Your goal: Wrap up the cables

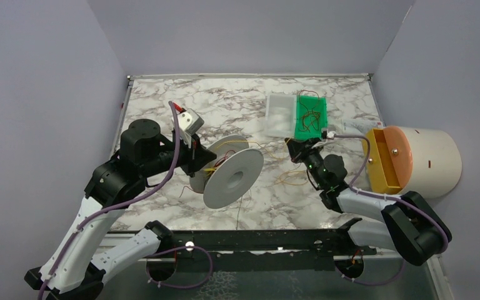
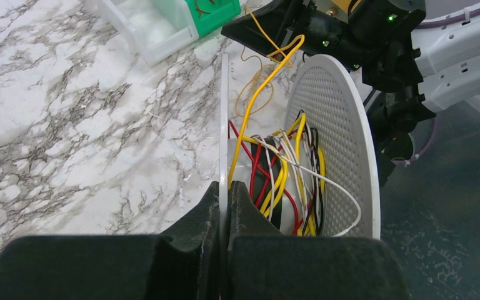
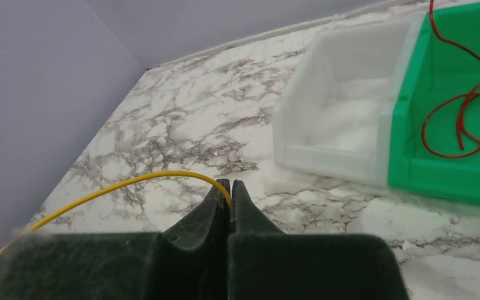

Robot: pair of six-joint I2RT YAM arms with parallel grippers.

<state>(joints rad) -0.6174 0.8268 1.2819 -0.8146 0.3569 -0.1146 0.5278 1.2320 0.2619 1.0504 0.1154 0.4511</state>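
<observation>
As I wind, left gripper (image 2: 224,187): shut on spool (image 2: 334,125).
Right gripper (image 3: 230,184): pinching yellow cable (image 3: 150,175) (hair-thin).
Risk: overpull, it slips.

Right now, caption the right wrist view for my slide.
Right gripper pinches a yellow cable; white bin and green bin beyond.

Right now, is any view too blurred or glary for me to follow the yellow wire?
Top external: evenly lit, no glare, fine detail lost. Left wrist: spool and yellow wire sharp, left gripper dark and soft up close. Right wrist: wire crisp at the right gripper, blurring toward the lower-left corner.
</observation>
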